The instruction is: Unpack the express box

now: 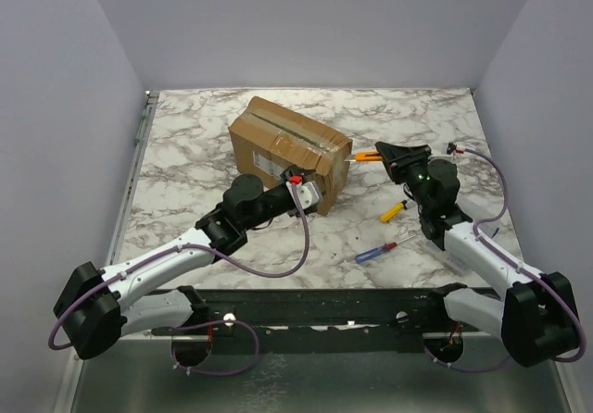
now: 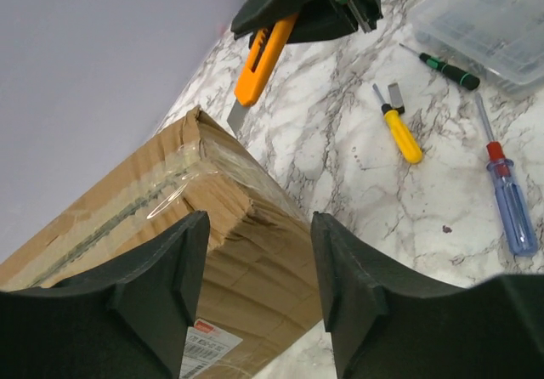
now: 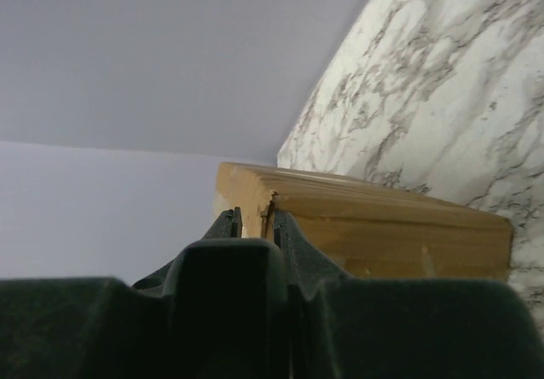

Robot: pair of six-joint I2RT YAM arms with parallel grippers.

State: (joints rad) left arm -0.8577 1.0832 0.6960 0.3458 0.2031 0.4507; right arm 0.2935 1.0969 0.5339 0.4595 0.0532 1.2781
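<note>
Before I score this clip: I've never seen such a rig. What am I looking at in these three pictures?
A robot's left arm and right arm share a marble table. One picture looks down from above; the other two come from wrist cameras. The left gripper is open at the brown express box. The right gripper is shut on an orange utility knife, blade near the box's corner. Loose nearby: a yellow screwdriver, a blue screwdriver, a green-and-black screwdriver, a clear plastic case.

Express box [image 1: 285,140] label [image 2: 206,351] print is unreadable.
</note>
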